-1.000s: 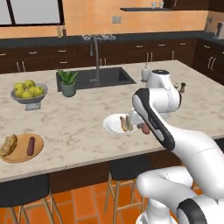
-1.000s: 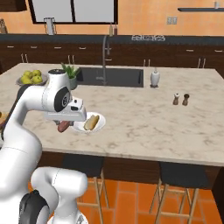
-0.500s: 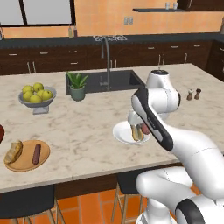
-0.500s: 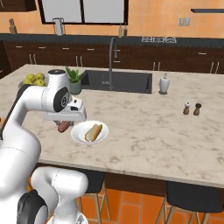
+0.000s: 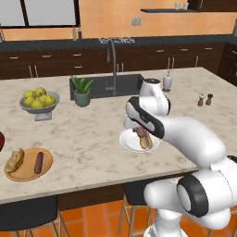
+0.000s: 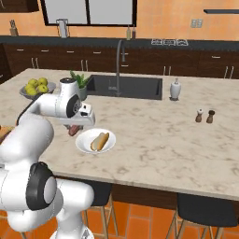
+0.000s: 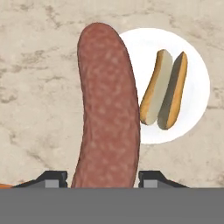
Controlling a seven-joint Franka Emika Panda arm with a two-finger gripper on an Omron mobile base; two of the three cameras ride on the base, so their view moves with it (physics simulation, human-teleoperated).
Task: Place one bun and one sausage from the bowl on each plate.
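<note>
My gripper [image 7: 104,179] is shut on a reddish-brown sausage [image 7: 107,109], which hangs above the counter at the left rim of the glossy white plate [image 7: 194,94]. A split bun [image 7: 164,89] lies on that plate. From the left base view, the gripper [image 5: 139,129] holds the sausage [image 5: 140,133] just over the white plate [image 5: 127,140], next to the bun [image 5: 146,140]. The tan wooden plate [image 5: 28,172] near the front left carries a bun [image 5: 15,159] and a sausage [image 5: 39,162]. A sliver of the dark wooden bowl [image 5: 1,141] shows at the left edge.
A grey footed bowl of apples [image 5: 39,102] and a potted plant [image 5: 82,90] stand behind, near the sink [image 5: 118,85] with its faucet. A soap dispenser [image 5: 167,81] and salt and pepper shakers [image 5: 205,99] sit to the right. Stools stand below the counter's front edge.
The whole picture shifted a second ago as the base drove, then held still. The sausage stays in the shut gripper by the white plate.
</note>
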